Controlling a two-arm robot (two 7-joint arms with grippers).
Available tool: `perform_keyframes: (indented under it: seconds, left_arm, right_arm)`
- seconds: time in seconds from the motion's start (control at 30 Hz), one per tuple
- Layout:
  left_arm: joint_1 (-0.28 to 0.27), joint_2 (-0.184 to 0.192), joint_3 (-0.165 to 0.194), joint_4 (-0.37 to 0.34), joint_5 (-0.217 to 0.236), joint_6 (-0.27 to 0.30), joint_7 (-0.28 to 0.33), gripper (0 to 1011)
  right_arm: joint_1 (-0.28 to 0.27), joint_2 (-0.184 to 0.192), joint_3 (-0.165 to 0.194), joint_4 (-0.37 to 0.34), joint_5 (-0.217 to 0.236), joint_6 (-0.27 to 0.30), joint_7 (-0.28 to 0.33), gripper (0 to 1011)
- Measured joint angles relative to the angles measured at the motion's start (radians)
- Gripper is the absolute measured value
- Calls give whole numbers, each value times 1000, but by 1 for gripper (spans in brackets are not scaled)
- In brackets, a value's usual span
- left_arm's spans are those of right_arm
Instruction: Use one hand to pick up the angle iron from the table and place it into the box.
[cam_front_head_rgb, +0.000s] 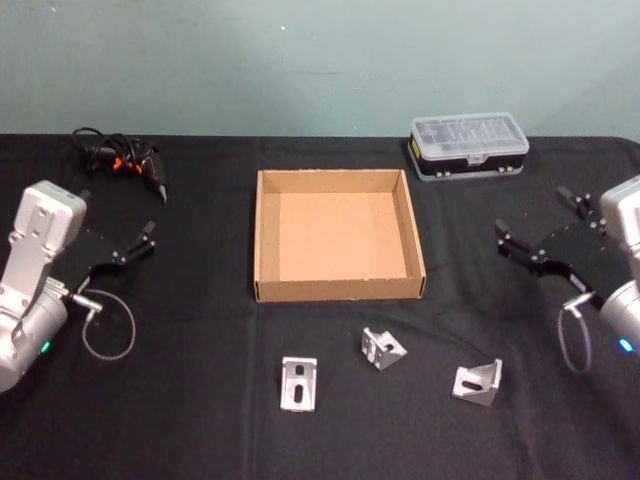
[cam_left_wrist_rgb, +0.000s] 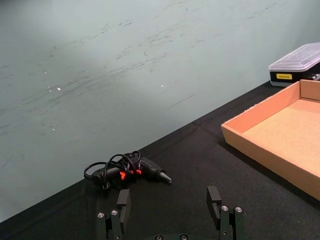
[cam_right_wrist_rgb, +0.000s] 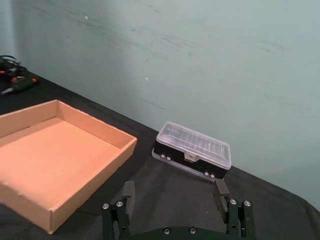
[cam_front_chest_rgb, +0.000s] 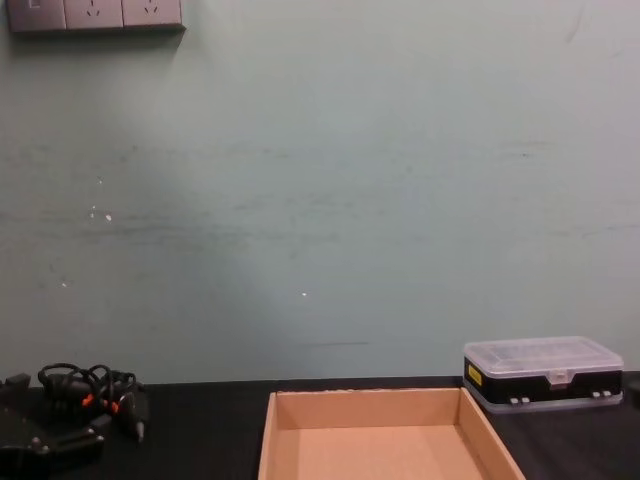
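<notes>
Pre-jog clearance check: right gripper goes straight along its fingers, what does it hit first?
Likely the black clear-lidded case, roughly ahead of the right gripper across bare table; the box sits off-line. Depth unclear.

The box (cam_front_head_rgb: 340, 288) stands midway on the table (cam_front_head_rgb: 200, 420). Before it lie the left angle iron (cam_front_head_rgb: 298, 385), middle angle iron (cam_front_head_rgb: 383, 348) and right angle iron (cam_front_head_rgb: 478, 381). Behind it to the right sits a plastic case (cam_front_head_rgb: 469, 146); back left, a cable tangle (cam_front_head_rgb: 120, 160).

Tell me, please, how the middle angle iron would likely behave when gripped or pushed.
The middle angle iron looks like solid grey metal, so probably rigid and heavyish for its size. Its smooth faces may slip in a grip. It seems propped at a tilt on the table, so a push would likely tip or slide it.
</notes>
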Motion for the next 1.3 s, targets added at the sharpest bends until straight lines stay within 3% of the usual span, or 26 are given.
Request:
perform_keyframes:
  seconds: [0.17,0.3,0.33,0.53,0.6,0.63,0.67,0.83,0.93,1.07,1.3]
  left_arm:
    - [0,0,0,0,0,0,0,1000]
    - [0,0,0,0,0,0,0,1000]
    - [0,0,0,0,0,0,0,1000]
    - [0,0,0,0,0,0,0,1000]
    - [0,0,0,0,0,0,0,1000]
    - [0,0,0,0,0,0,0,1000]
    - [0,0,0,0,0,0,0,1000]
    - [0,0,0,0,0,0,0,1000]
    - [0,0,0,0,0,0,0,1000]
    - [0,0,0,0,0,0,0,1000]
    - [0,0,0,0,0,0,0,1000]
  right_arm:
    - [-45,68,45,-92,45,37,70,1002]
    - [-88,136,95,-169,127,82,166,1002]
    - [-88,136,95,-169,127,82,166,1002]
    - [-143,248,168,-252,258,162,345,1002]
    - [-158,285,184,-269,287,183,407,1002]
    - [-158,285,184,-269,287,183,407,1000]
    - [-166,311,191,-277,303,196,452,1000]
    - [-182,384,193,-291,317,232,570,1002]
    - [-190,432,175,-293,309,247,634,1002]
    - [-192,457,151,-286,293,250,674,1002]
    - [-171,456,92,-256,250,255,705,1002]
